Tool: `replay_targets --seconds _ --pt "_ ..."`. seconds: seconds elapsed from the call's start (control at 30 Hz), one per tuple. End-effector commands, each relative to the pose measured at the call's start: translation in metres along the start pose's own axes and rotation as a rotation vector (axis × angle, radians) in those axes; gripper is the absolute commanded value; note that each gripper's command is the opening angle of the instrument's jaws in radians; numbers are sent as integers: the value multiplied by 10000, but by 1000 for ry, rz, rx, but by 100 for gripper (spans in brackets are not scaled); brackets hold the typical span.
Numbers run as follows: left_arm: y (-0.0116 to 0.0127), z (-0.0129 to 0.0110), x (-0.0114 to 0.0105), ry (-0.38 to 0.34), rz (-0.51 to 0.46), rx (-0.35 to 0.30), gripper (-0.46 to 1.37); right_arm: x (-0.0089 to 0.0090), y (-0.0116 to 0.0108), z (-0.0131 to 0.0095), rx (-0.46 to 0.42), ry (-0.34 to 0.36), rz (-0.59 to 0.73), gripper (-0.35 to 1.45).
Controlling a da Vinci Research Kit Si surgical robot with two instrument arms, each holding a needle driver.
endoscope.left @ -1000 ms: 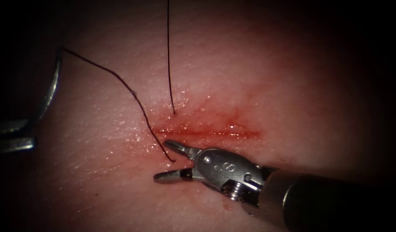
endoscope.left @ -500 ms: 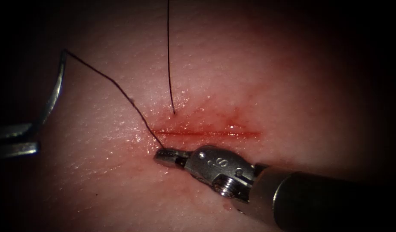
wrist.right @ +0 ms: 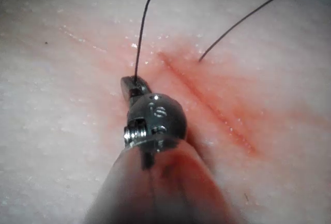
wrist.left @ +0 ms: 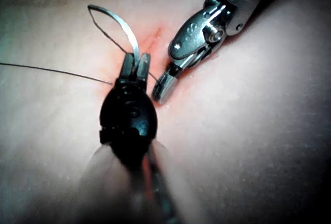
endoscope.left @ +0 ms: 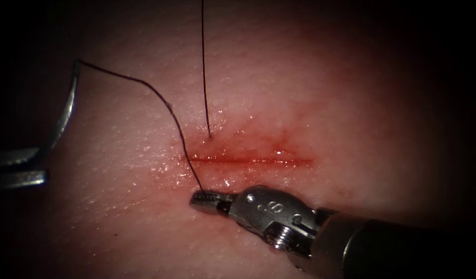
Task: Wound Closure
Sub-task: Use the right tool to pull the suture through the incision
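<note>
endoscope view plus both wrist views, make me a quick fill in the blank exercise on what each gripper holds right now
1. The left gripper holds the ____, clear of the tissue.
2. The right gripper is shut on the ____ beside the cut.
3. The needle lies off the cut's ____ end in the endoscope view.
4. A second strand enters the tissue on the far side of the ____.

Missing words: needle; thread; left; cut

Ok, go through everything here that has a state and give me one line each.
Left tool: shut on the needle, left of the cut.
Needle: held near one end of its curve, out of the tissue.
Right tool: shut on the thread, just below the cut's left end.
Thread: runs from needle to right tool; another strand enters the tissue above the cut.
Cut: open, wet with red fluid.
</note>
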Motion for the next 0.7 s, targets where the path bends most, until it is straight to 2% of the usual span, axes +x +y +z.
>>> replay_targets --seconds 0.03,0.27,0.47,0.7 --pt "0 0 0 1 0 -7 -35 0 1 0 -3 5 1 -35" --pt "0 1 -1 3 2 -11 -35 -2 -9 -5 16 7 98 -35" --pt "1 6 -3 8 16 -20 -35 2 -44 -16 72 -27 172 -35" --pt "7 7 -7 16 25 -35 -35 7 -85 -30 102 -38 157 -35"
